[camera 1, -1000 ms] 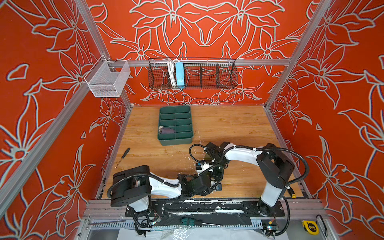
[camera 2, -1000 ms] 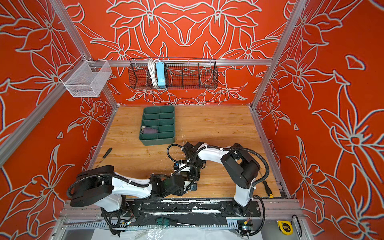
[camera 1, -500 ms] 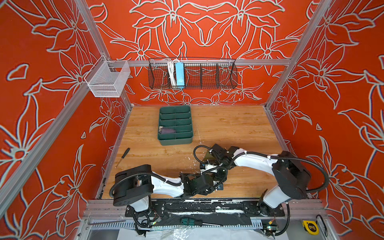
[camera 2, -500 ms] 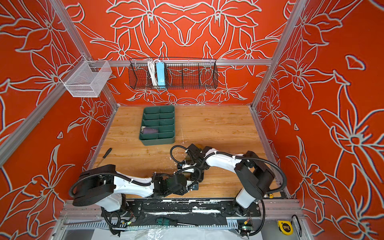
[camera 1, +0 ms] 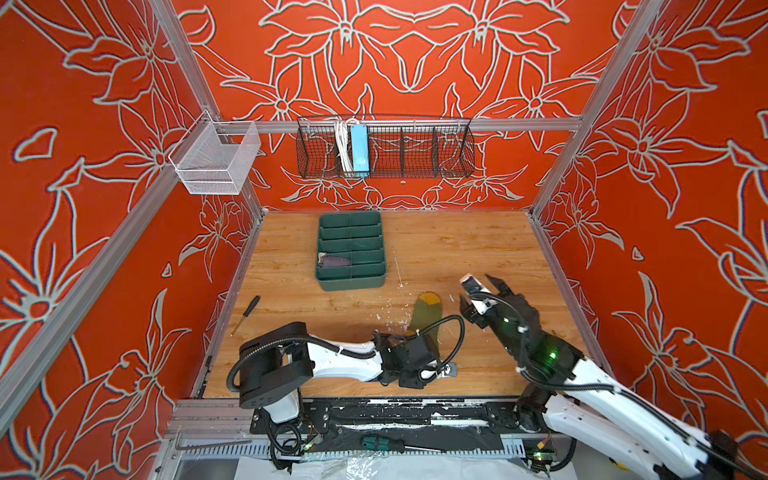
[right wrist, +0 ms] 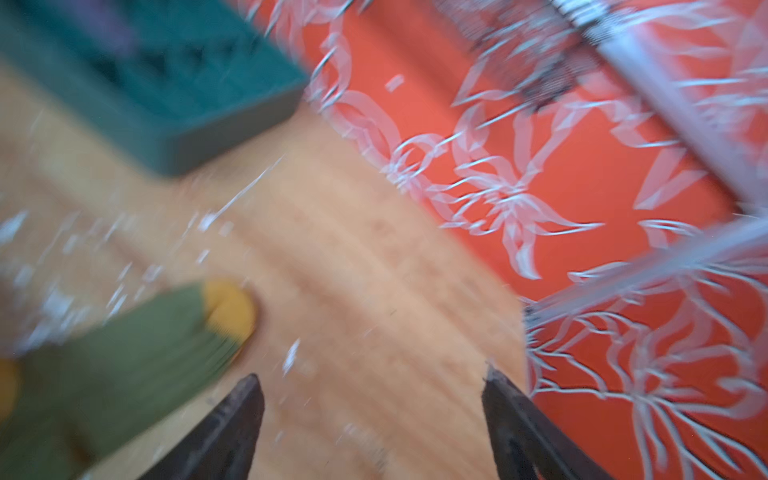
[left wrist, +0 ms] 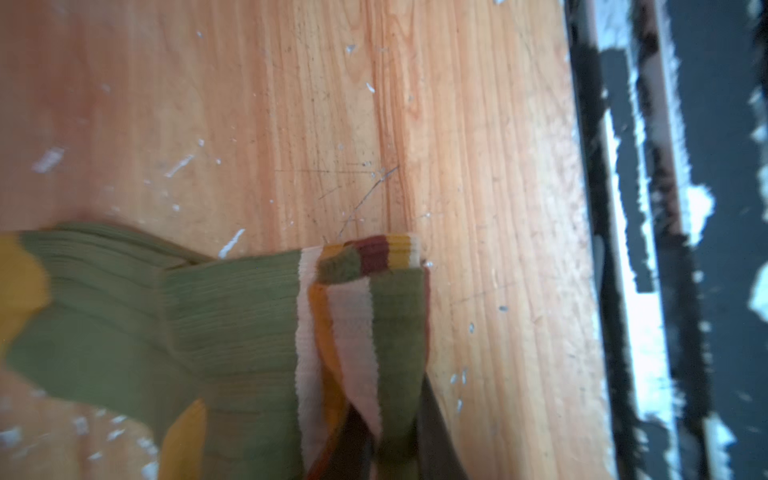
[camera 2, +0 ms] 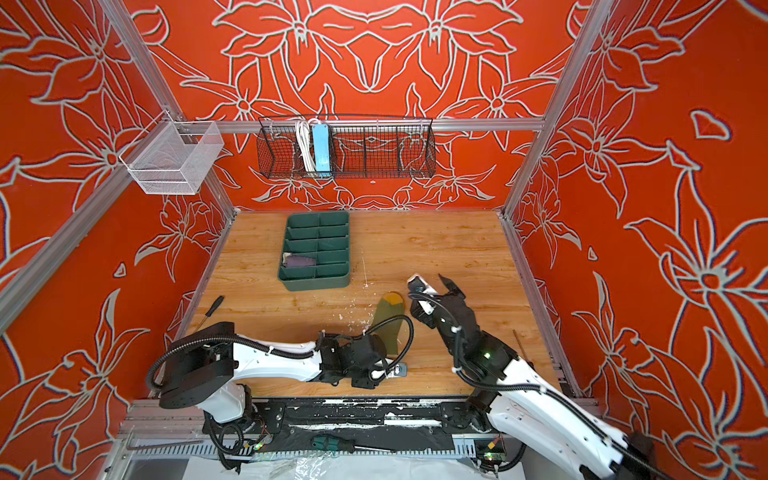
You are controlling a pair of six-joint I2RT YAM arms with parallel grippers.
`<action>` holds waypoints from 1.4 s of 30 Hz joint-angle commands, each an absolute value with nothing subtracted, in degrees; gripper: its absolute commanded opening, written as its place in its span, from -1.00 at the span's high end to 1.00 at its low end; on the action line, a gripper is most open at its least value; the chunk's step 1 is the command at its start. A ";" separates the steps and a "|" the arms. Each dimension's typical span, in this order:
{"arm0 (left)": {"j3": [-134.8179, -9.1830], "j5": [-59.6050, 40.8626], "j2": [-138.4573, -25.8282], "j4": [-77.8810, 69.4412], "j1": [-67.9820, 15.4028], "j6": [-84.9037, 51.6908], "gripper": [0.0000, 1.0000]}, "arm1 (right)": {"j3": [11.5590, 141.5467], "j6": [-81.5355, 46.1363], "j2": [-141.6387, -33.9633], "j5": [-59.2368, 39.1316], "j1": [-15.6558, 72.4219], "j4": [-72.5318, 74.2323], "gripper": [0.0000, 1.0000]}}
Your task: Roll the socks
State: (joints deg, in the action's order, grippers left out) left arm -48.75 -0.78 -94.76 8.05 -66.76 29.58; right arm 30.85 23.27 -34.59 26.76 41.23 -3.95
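Note:
An olive green sock (camera 1: 423, 318) lies flat on the wooden table in both top views, its mustard toe (camera 2: 392, 298) pointing toward the back wall. In the left wrist view its striped cuff (left wrist: 365, 299) is folded over on itself, and my left gripper (left wrist: 390, 453) is shut on that fold. From above, the left gripper (camera 1: 440, 368) sits low near the front edge and covers the cuff. My right gripper (camera 1: 483, 284) hovers open and empty to the right of the toe (right wrist: 228, 309). The purple sock (camera 1: 334, 262) lies rolled in a green tray compartment.
The green divided tray (camera 1: 351, 283) stands at mid-table left. A screwdriver (camera 1: 246, 313) lies near the left wall. A black wire basket (camera 1: 384, 147) and a white mesh basket (camera 1: 216, 160) hang on the walls. White flecks dot the wood around the sock.
My right gripper has opened, let go near the cuff, and drawn away to the right and toward the back. The left gripper stays shut on the cuff, barely moved.

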 commanded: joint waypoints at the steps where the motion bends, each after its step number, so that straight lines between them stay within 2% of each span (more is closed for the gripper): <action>1: -51.84 -13.15 -97.69 20.89 -62.84 26.31 1.00 | 29.04 24.98 -25.43 26.61 40.78 1.74 -0.69; 4: -56.02 -20.42 -100.58 26.10 -59.58 24.23 1.00 | 30.41 29.08 -19.69 14.13 40.78 -7.62 -0.59; 7: -60.21 -27.54 -104.57 30.67 -56.72 22.68 1.00 | 34.59 34.71 -20.95 3.33 40.85 -21.91 -0.55; 11: -63.98 -35.04 -109.36 33.97 -54.10 21.99 1.00 | 38.36 45.86 -26.21 -1.17 41.79 -36.01 -0.52; 14: -64.03 -36.69 -110.77 33.28 -52.68 20.47 1.00 | 37.91 53.63 -27.73 2.32 45.35 -39.13 -0.50; 19: -63.12 -37.92 -111.99 31.83 -50.83 18.68 1.00 | 32.68 61.15 -28.19 12.64 60.29 -38.60 -0.50; 24: -64.16 -38.21 -113.54 31.87 -50.45 18.88 1.00 | 29.32 53.52 -39.25 20.57 75.97 -31.34 -0.50; 26: -64.07 -38.30 -113.89 31.39 -50.40 18.70 1.00 | 28.40 50.12 -45.50 22.73 79.07 -25.89 -0.50; 31: -63.74 -38.42 -114.15 31.29 -50.42 18.59 1.00 | 25.08 43.09 -58.31 27.37 80.05 -10.27 -0.50; 33: -63.29 -37.97 -113.83 30.95 -50.41 18.78 1.00 | 21.49 43.07 -61.69 32.01 79.85 -0.92 -0.41; 36: -63.14 -37.44 -113.45 30.43 -50.44 18.73 1.00 | 20.83 40.41 -63.44 30.00 78.26 -0.67 -0.30; 42: -63.52 -37.71 -113.76 29.94 -50.44 18.71 1.00 | 19.47 39.21 -65.50 29.83 76.91 -0.07 -0.28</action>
State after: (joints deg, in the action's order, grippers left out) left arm -65.52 -40.53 -110.76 27.00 -47.99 17.47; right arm 20.32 41.50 -63.57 25.54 79.15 -6.48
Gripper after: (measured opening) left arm 0.123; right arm 0.641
